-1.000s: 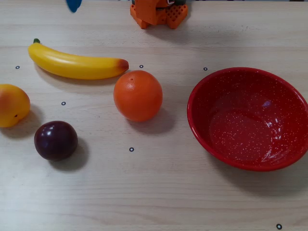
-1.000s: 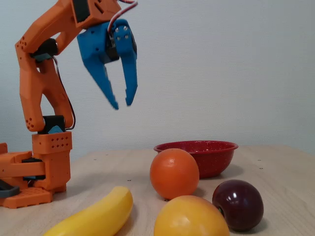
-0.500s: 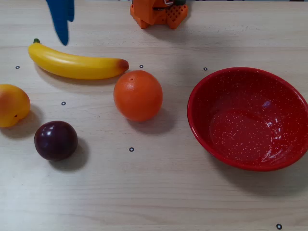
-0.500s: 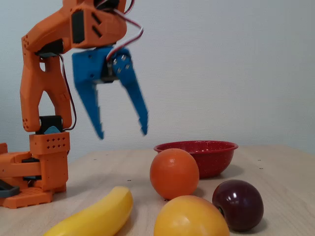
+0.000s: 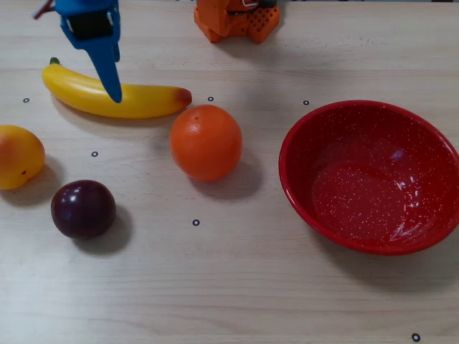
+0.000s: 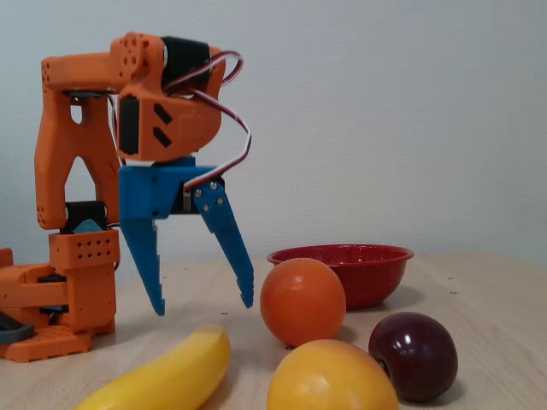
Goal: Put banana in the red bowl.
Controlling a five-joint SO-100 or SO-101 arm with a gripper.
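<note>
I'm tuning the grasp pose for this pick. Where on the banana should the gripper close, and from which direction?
Grip the banana across its thick middle, coming straight down from above. It lies flat on the table, so its narrow width suits the open gripper hanging above it; the tapered ends would likely slip. The orange sits near the brown tip, so staying mid-body is safer.

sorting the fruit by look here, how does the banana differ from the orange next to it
The banana is long, curved and yellow, with a green stem tip and a reddish-brown end; the orange is round and orange all over. The banana lies flat and low in the fixed view, while the orange stands taller. The open gripper hangs over the banana, not the orange. Both rest on the table, outside the red bowl.
</note>
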